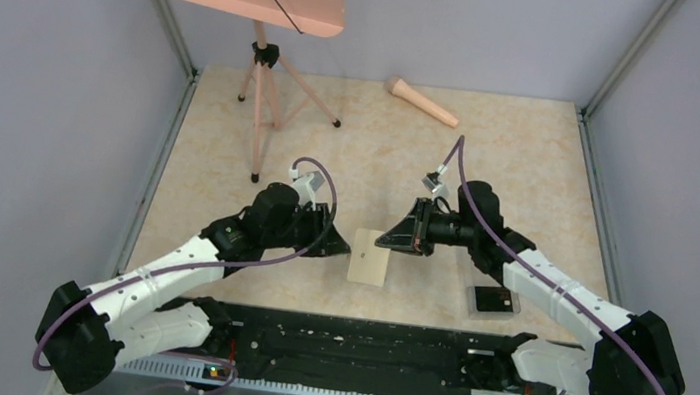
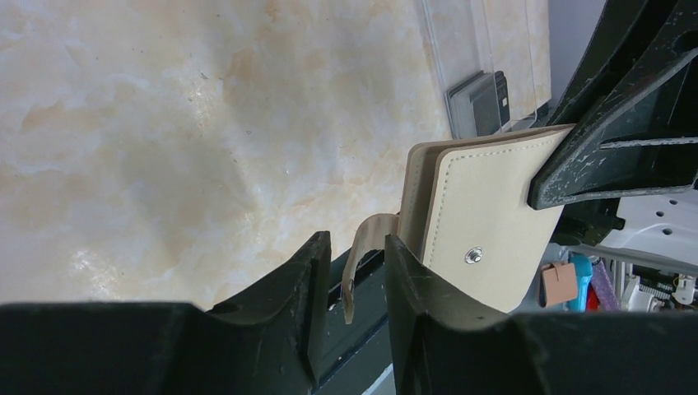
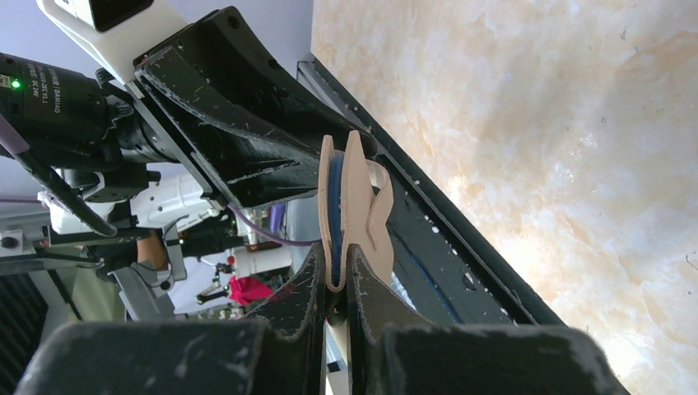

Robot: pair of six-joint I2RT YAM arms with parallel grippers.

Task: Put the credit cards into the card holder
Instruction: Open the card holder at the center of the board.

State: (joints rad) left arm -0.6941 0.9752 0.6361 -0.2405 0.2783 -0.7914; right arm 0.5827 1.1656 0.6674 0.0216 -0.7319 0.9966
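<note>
- We find the card holder (image 1: 368,260) lifted clear of the table (image 1: 529,179), over the middle of its near edge, between the two grippers.
- The right gripper (image 3: 333,265) is clamped tight on the holder's folded edge. The leaves gape slightly, and dark blue shows inside.
- The left gripper (image 2: 357,245) stands narrowly parted. The holder's strap tab (image 2: 370,234) hangs in the gap, and we see no pinch on it.
- The snap dot (image 2: 473,257) faces the left wrist camera.
- A dark card (image 1: 494,301) lies in a clear box (image 2: 494,41) toward the near right corner, well apart from the holder.
</note>
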